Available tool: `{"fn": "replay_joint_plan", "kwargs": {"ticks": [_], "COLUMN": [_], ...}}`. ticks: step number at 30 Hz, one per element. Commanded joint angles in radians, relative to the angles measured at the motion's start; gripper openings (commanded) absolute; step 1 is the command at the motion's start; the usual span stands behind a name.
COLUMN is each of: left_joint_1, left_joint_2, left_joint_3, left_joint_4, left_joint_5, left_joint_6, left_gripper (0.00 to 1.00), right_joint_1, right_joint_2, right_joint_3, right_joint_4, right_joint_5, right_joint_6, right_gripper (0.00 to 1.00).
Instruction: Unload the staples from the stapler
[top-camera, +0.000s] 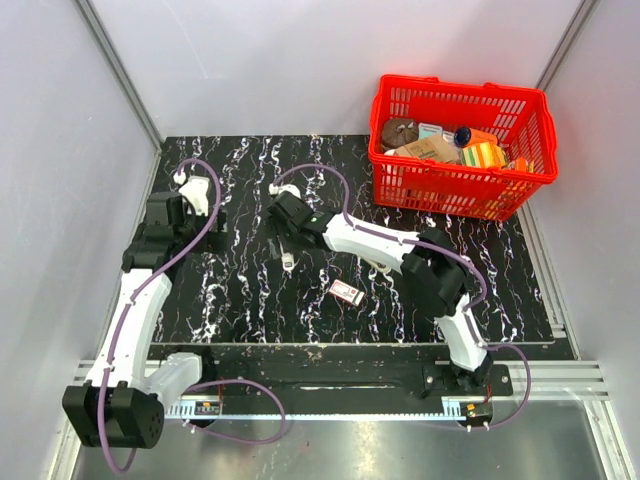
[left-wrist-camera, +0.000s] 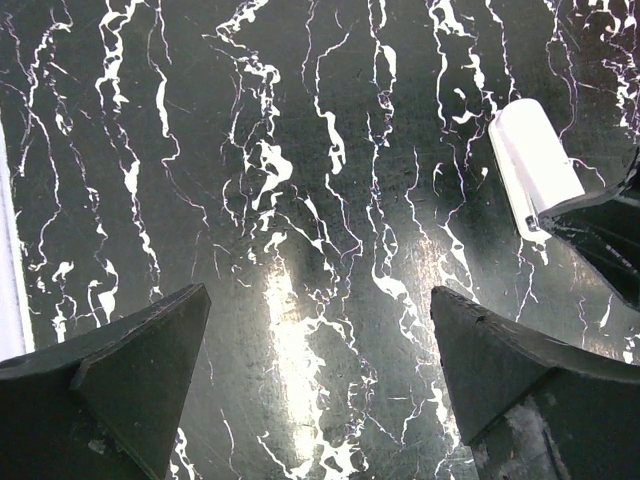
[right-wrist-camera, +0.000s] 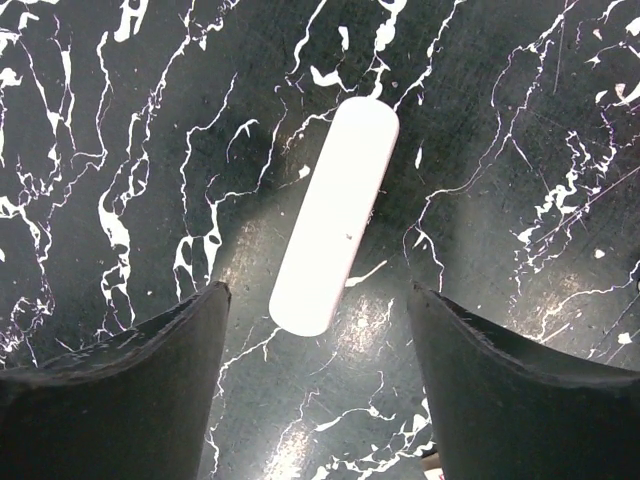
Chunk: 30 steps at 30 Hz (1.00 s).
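Observation:
The stapler (top-camera: 288, 259) shows in the top view, as a small grey-silver piece on the black marble mat just in front of my right wrist. It is in both wrist views, as a slim white bar. My right gripper (top-camera: 280, 203) is open and empty (right-wrist-camera: 315, 292), low over the mat. The white bar (right-wrist-camera: 335, 215) lies just ahead of its fingertips, pointing between them. My left gripper (top-camera: 221, 217) is open and empty (left-wrist-camera: 320, 292) over bare mat, to the left of the right gripper. The white bar's end (left-wrist-camera: 534, 165) and a right finger (left-wrist-camera: 600, 240) show at its right.
A small red-and-white box (top-camera: 347, 292) lies on the mat nearer the front. A red basket (top-camera: 455, 182) full of packets stands at the back right corner. The black marble mat (top-camera: 240, 310) is ringed by white walls and a metal rail in front.

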Motion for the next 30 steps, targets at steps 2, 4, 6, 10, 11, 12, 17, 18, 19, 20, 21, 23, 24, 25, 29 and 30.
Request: {"fn": "replay_joint_plan", "kwargs": {"ticks": [2,4,6,10,11,12,17,18,19,20,21,23,24,25,29,30], "left_joint_1": [0.010,0.010,0.015,0.019,0.021,0.022,0.027,0.027,0.027,0.027,0.027,0.027,0.027,0.027,0.027,0.027], "left_joint_2": [0.009,0.006,0.006,0.003,0.003,0.004,0.012,0.012,0.012,0.010,0.010,0.007,0.007,0.009,0.009,0.010], "left_joint_3": [-0.013,-0.016,-0.017,-0.024,-0.027,-0.028,-0.028,-0.028,-0.030,-0.031,-0.031,-0.040,-0.040,-0.042,-0.057,-0.059], "left_joint_4": [0.045,0.047,0.047,0.053,0.055,0.059,0.061,0.061,0.061,0.061,0.062,0.065,0.070,0.070,0.079,0.081], "left_joint_5": [0.037,0.035,0.038,0.043,0.040,0.041,0.052,0.053,0.057,0.057,0.055,0.043,0.035,0.035,0.061,0.079], "left_joint_6": [0.019,0.027,0.031,0.036,0.036,0.036,0.036,0.035,0.036,0.039,0.041,0.042,0.042,0.044,0.054,0.056], "left_gripper": [0.99,0.99,0.99,0.99,0.99,0.99,0.99,0.99,0.99,0.99,0.99,0.99,0.99,0.99,0.99,0.99], "right_joint_1": [0.002,0.002,0.002,0.005,0.006,0.006,0.008,0.008,0.009,0.009,0.009,0.009,0.009,0.009,0.009,0.009], "right_joint_2": [0.049,0.072,0.092,0.121,0.129,0.138,0.147,0.149,0.150,0.152,0.153,0.156,0.155,0.155,0.144,0.138], "right_joint_3": [0.104,0.132,0.158,0.184,0.193,0.199,0.204,0.204,0.204,0.207,0.210,0.213,0.216,0.215,0.221,0.221], "right_joint_4": [-0.069,-0.094,-0.120,-0.152,-0.166,-0.172,-0.172,-0.169,-0.168,-0.166,-0.166,-0.163,-0.163,-0.159,-0.157,-0.154], "right_joint_5": [0.031,0.031,0.030,0.031,0.036,0.039,0.046,0.048,0.048,0.048,0.048,0.039,0.037,0.033,0.019,0.014], "right_joint_6": [0.022,0.022,0.021,0.021,0.022,0.022,0.030,0.032,0.033,0.035,0.038,0.042,0.044,0.047,0.064,0.067], "right_gripper": [0.73,0.69,0.67,0.65,0.65,0.64,0.60,0.59,0.56,0.54,0.50,0.41,0.37,0.33,0.21,0.18]}}
